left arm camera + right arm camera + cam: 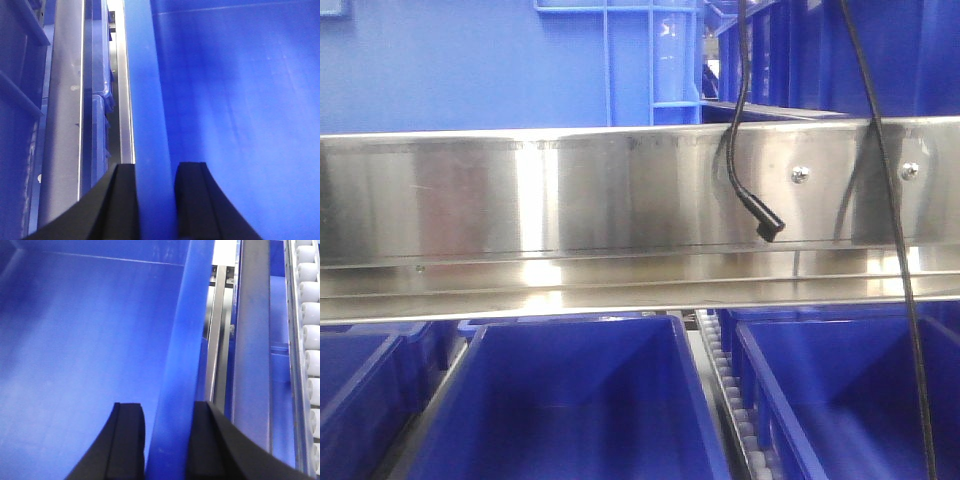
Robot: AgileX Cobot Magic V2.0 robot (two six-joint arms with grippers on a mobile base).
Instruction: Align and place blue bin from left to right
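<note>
we have the blue bin [240, 125] between both arms, left fingers [122, 205] clamped on its left wall, right fingers [127, 445] clamped on its right wall beside the roller track [306, 340], long axis running away from us.

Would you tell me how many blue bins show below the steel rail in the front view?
3: left bin, cut off; middle bin; right bin. Others may hide behind the rail.

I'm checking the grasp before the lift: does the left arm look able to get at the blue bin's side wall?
Probably yes: the left gripper straddles the wall of the blue bin, apparently touching both faces, with nothing else between.
</note>
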